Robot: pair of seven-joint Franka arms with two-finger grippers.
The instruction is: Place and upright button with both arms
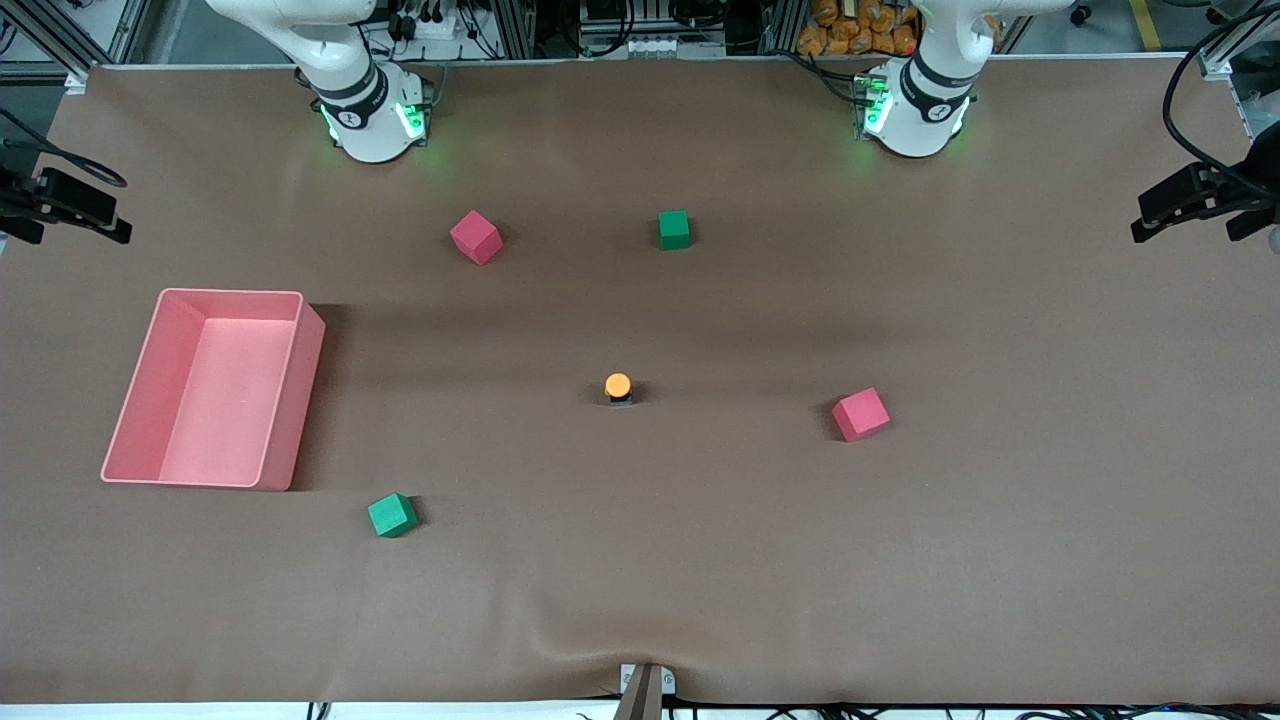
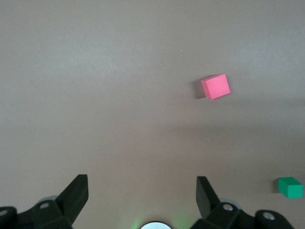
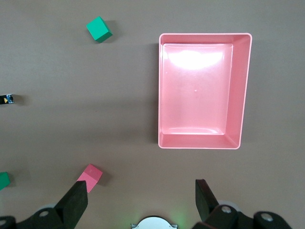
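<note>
The button (image 1: 618, 387) stands upright on the brown table near its middle, orange cap on top of its black body. It also shows at the edge of the right wrist view (image 3: 7, 99). My right arm (image 1: 365, 95) and left arm (image 1: 925, 90) rise from their green-lit bases and leave the front view. My left gripper (image 2: 141, 191) is open and empty, high over bare table near its base. My right gripper (image 3: 141, 196) is open and empty, high over the table between the pink bin and a red cube.
A pink bin (image 1: 296, 410) (image 3: 240, 90) sits toward the right arm's end. Red cubes (image 1: 475, 237) (image 1: 860, 414) and green cubes (image 1: 674, 229) (image 1: 391, 515) lie scattered round the button. The left wrist view shows one red cube (image 2: 215, 86) and one green cube (image 2: 289, 187).
</note>
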